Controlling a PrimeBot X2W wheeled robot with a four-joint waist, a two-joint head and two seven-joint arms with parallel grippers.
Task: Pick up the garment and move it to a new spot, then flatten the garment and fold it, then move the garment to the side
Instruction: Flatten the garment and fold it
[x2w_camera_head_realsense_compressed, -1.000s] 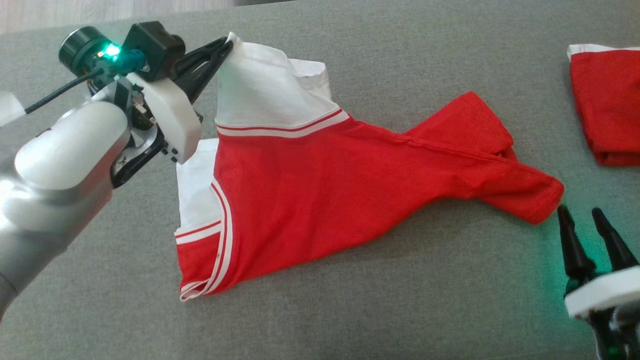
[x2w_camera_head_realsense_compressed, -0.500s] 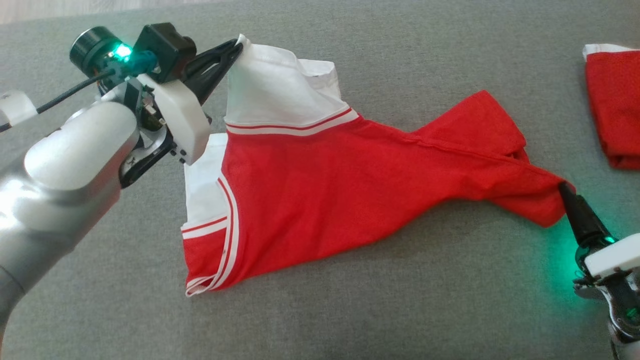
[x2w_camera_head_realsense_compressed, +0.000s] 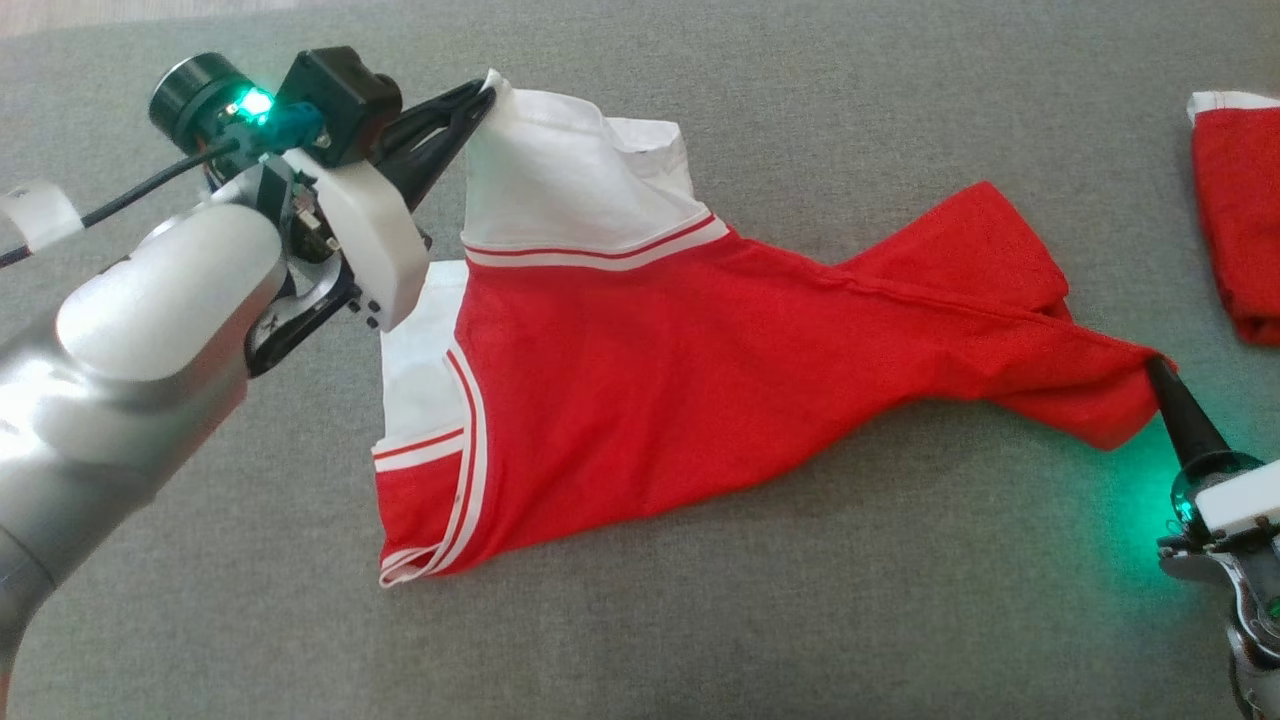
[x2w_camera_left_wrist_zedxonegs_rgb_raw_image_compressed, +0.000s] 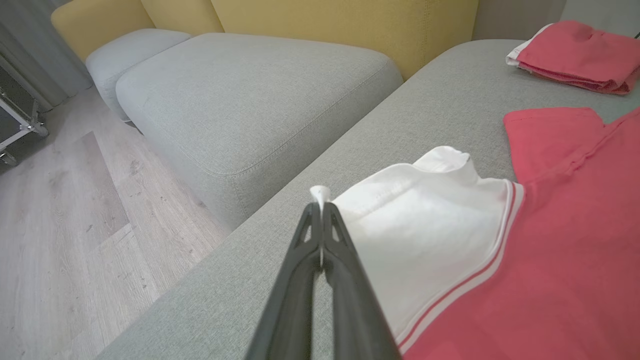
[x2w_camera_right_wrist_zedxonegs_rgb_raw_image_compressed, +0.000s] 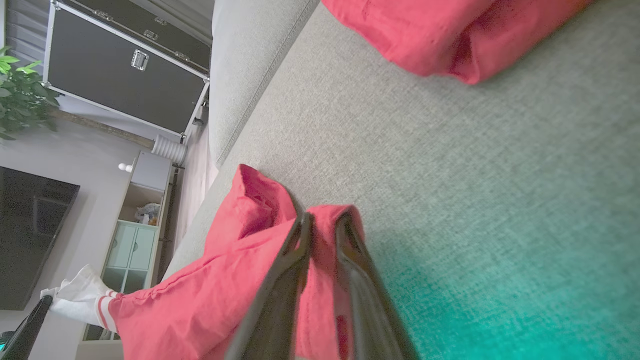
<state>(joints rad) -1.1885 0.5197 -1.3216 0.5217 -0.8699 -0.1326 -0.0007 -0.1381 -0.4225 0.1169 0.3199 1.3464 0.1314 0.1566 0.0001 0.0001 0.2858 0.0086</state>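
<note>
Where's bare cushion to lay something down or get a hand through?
Free: the near strip of cushion below the garment, between the two arms; the far strip beyond it, across to the folded red garment. Crowded: the left end, where the left gripper pinches the white corner; the right gripper at the red corner narrows the gap there.

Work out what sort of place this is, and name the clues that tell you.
Probably a living room: a grey sofa with a yellow backrest, a wood-plank floor beside it, and a dark television near a small cabinet.
</note>
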